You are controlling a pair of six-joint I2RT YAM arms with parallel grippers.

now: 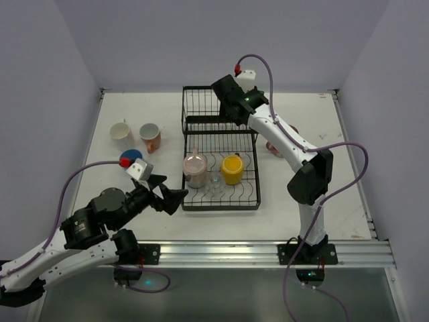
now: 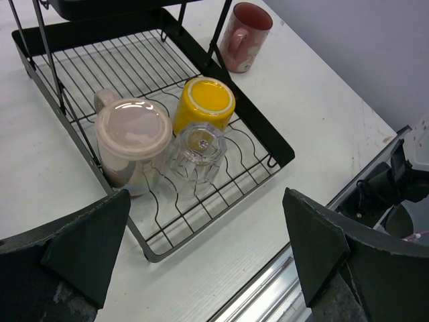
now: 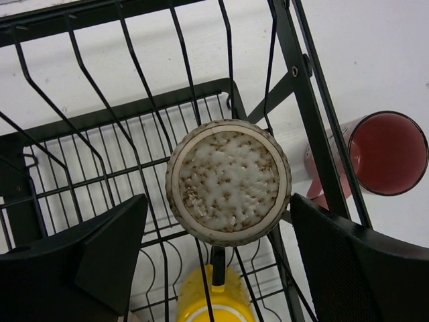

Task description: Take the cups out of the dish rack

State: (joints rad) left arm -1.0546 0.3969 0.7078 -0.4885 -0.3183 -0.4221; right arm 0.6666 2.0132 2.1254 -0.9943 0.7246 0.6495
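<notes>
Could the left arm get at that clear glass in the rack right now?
Probably yes. The left gripper is open and faces the clear glass, near the front edge of the dish rack, nothing above it. The pink cup and yellow cup close beside may crowd it.

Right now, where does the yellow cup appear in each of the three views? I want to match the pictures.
Top external: the yellow cup stands in the lower tier, right of centre, beside the clear glass.
Left wrist: yellow cup in the upper middle, just behind the clear glass.
Right wrist: yellow cup at the bottom edge, partly cut off.
Shared landmark: the black wire dish rack.
</notes>
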